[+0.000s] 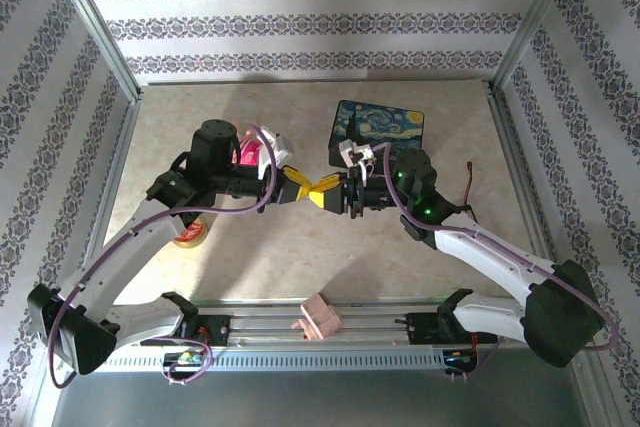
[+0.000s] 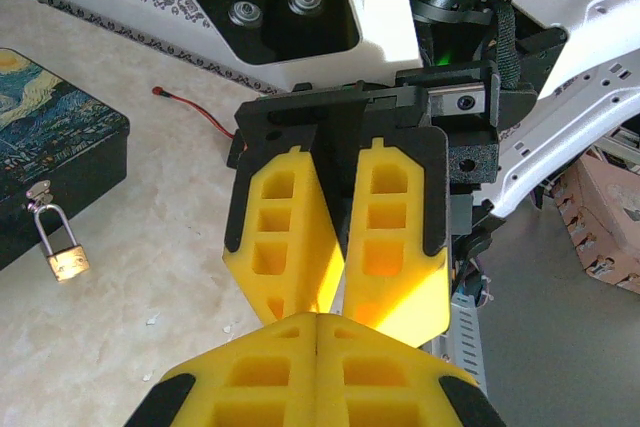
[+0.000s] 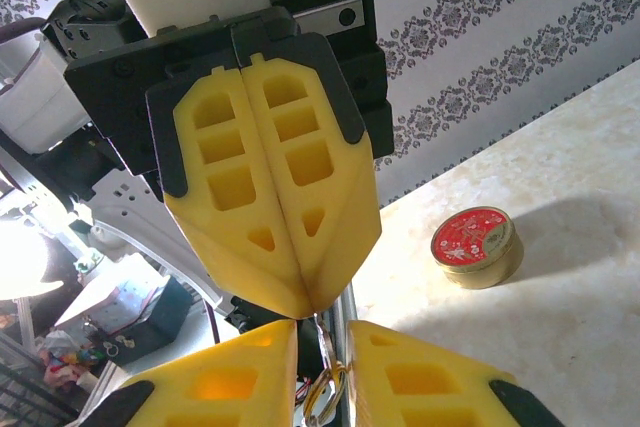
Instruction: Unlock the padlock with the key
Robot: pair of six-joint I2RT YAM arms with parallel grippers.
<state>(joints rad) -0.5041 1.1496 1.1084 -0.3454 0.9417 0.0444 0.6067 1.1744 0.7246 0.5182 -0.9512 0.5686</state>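
Tin (image 1: pixel 192 234), round with a red lid, sits left of centre in the top view, partly under the left arm. Just right of it, at frame centre, the 2 grippers meet tip to tip above the marble-patterned table (image 1: pixel 260 267), with the left gripper (image 1: pixel 304 188) on the left and the right gripper (image 1: pixel 329 193) on the right.

The left gripper's yellow fingers are pressed flat together along their length, as the centre of the right wrist view shows, so its jaws are closed. The right gripper's jaws stand a narrow gap apart, seen at the bottom of its own wrist view. Whether anything sits between them cannot be told, and the key cannot be made out in either pair of fingers.

Up and to the right of the grippers lies a dark box (image 1: pixel 380 127) with a Starry Night lid. In the left wrist view this box is at the left edge. The padlock (image 2: pixel 66 252), brass with a silvery shackle, hangs from the box's latch (image 2: pixel 38 190), well apart from both grippers. A red wire (image 2: pixel 190 107) lies on the table to its right.
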